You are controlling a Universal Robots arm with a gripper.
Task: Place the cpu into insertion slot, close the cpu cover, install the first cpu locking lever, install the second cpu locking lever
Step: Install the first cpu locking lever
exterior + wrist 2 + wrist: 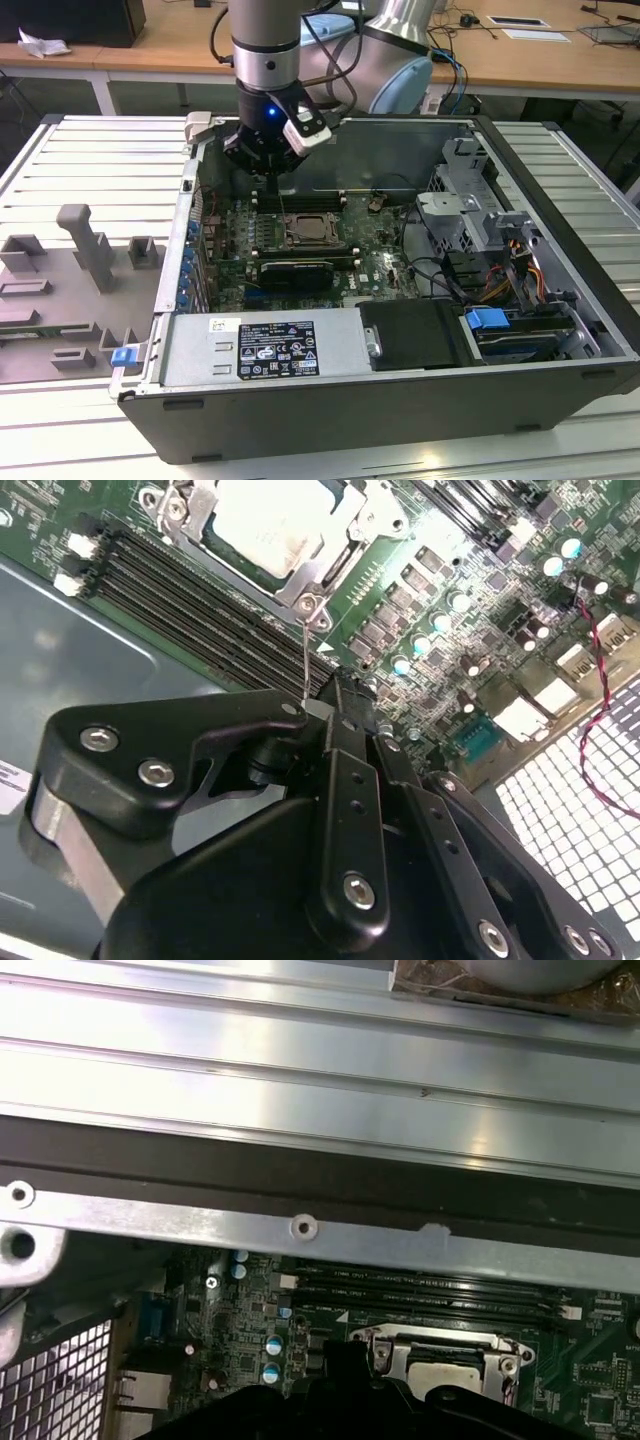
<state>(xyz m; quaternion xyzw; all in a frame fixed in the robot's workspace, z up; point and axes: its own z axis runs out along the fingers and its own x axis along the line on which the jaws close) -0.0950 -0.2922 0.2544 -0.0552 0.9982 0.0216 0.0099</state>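
The cpu (pixel 262 520) lies in the insertion slot (pixel 308 232) on the green motherboard, its pale metal top showing through the window of the cpu cover (pixel 345 550), which lies flat over it. A thin wire locking lever (pixel 305 660) stands up from the socket's corner to my gripper (pixel 335 695), which is shut on the lever's upper end. In the exterior view my gripper (pixel 278 185) hangs just behind the socket, toward the case's back wall, with the lever (pixel 286 208) slanting down to it. The first wrist view shows the socket (pixel 440 1355) beyond my dark fingertips (pixel 340 1355).
Long black memory slots (pixel 200 600) run right beside the socket. A black card (pixel 290 270) lies in front of it. The power supply box (pixel 265 350) fills the case's front, and a drive cage (pixel 460 200) stands at the exterior view's right. Grey fixtures (pixel 90 250) sit outside at its left.
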